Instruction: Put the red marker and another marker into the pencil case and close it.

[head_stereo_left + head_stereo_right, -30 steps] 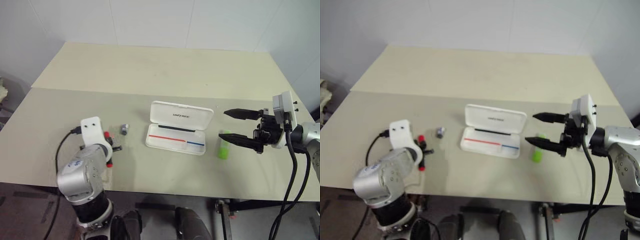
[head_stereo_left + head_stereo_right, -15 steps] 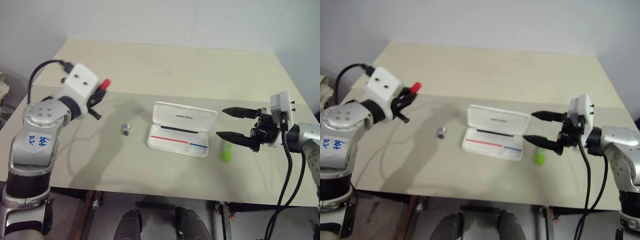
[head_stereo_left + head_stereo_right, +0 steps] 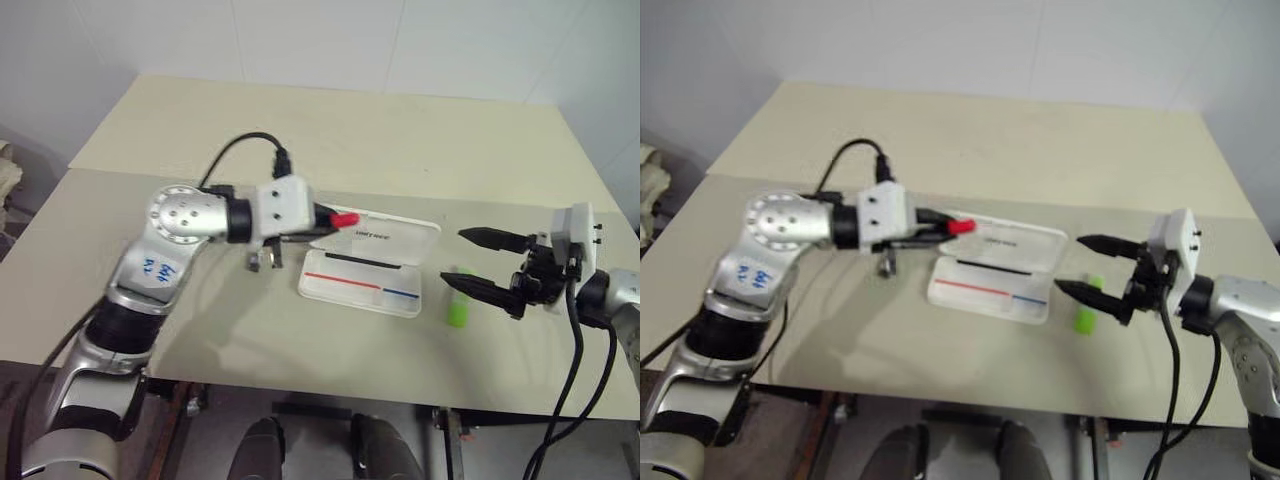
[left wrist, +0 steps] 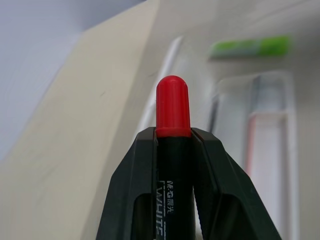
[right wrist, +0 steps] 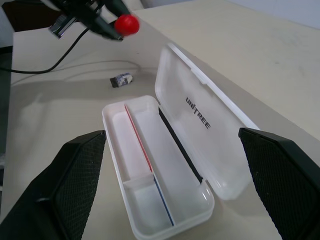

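The left tool (image 3: 322, 222) is clamped on the red marker (image 3: 343, 218), which sticks out level from between its two black fingers (image 4: 135, 190), red cap forward. In the left wrist view the fingers press against both sides of the marker's black barrel just below the cap. The marker is held above the surface (image 3: 330, 130), its tip over the left end of the raised lid of the pencil case (image 3: 365, 268), not touching it.

The white pencil case lies open near the middle of the surface, closer to the front edge than the back. Its lid leans back toward the far edge, and the tray with the red and blue stripe faces up, with nothing in it.

The lime-green highlighter (image 3: 457, 298) lies flat on the surface just beside the right end of the case. The right tool (image 3: 482, 265) hangs above it with its fingers spread wide and holding nothing, pointing toward the case; one finger (image 3: 490, 290) crosses over the highlighter's far end.

A small grey object (image 3: 264, 260) sits on the surface left of the case, below the left tool.
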Robot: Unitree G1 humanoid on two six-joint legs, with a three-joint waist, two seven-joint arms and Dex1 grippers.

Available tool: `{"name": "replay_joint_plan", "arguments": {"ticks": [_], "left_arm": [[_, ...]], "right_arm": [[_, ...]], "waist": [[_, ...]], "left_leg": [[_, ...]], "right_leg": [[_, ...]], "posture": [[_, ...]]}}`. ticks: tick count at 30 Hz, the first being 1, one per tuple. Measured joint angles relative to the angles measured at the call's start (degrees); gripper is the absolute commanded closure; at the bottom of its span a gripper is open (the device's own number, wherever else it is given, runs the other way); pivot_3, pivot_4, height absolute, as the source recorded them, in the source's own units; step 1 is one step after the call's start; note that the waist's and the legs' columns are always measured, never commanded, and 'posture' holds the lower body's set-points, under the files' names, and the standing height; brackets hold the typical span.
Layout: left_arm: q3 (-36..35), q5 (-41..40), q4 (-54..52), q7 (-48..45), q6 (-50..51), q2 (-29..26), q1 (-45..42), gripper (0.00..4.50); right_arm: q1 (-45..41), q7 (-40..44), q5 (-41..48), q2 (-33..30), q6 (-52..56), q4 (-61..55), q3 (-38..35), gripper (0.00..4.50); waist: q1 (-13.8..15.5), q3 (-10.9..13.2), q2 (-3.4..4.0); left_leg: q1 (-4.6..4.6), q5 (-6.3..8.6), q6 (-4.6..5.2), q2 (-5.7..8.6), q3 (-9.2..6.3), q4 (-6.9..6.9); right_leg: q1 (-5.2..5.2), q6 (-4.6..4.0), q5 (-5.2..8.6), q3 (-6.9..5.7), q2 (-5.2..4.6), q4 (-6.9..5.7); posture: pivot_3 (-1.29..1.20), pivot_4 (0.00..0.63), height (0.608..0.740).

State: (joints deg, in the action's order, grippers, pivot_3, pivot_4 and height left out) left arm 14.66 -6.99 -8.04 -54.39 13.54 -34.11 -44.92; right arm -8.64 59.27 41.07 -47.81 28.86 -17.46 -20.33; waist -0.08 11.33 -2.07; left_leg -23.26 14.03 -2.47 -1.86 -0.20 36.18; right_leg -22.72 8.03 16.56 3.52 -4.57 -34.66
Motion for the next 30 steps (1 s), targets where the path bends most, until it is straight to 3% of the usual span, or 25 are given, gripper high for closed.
{"name": "replay_joint_plan", "arguments": {"ticks": [13, 30], "left_arm": [[7.5, 12.0, 15.9, 1.7, -12.4, 6.8, -1.6, 3.92], [8.5, 14.7, 31.7, 0.0, -23.7, 14.0, -7.5, 3.92]], "right_arm": [[3.8, -3.0, 1.2, 0.0, 0.0, -3.1, -2.8, 0.00], [5.7, -4.7, 1.2, 0.8, -0.1, -4.7, -2.8, 0.00]], "waist": [[0.0, 0.0, 0.01], [0.0, 0.0, 0.01]], "left_leg": [[0.04, -0.08, 0.06, 0.01, -0.05, 0.09], [0.02, -0.08, 0.06, 0.03, -0.06, 0.08]], "right_leg": [[0.05, 0.07, -0.07, 0.05, 0.03, -0.11], [0.05, 0.10, -0.09, 0.05, 0.03, -0.12]], "posture": [[0.00, 0.150, 0.740], [0.00, 0.150, 0.740]]}}
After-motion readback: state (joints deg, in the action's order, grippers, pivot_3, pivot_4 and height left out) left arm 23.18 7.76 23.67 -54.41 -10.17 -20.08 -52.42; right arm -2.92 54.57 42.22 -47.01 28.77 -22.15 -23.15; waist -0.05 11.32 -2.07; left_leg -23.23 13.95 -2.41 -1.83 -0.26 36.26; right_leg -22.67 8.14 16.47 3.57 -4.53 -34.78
